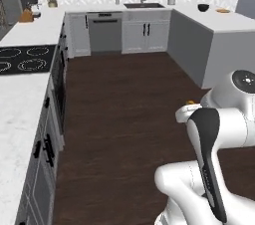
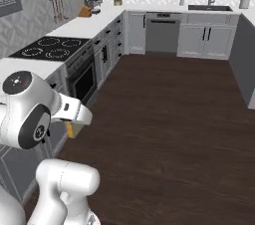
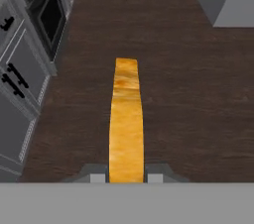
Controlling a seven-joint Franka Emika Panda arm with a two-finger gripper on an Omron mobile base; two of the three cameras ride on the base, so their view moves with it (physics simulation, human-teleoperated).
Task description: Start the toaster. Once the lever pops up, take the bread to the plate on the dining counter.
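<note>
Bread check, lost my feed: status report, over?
Gripper shut on bread, slice edge-on between the fingertips. Held above dark wood floor. Plate sits on far counter. Nothing blocking ahead.

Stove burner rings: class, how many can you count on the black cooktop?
4, in a two-by-two block on the black cooktop set in the white counter along the left wall. The left base view cuts off part of the cooktop, so count in the right base view.

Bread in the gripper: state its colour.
The bread is golden orange-brown, toasted-looking, clearest in the hand view.
</note>
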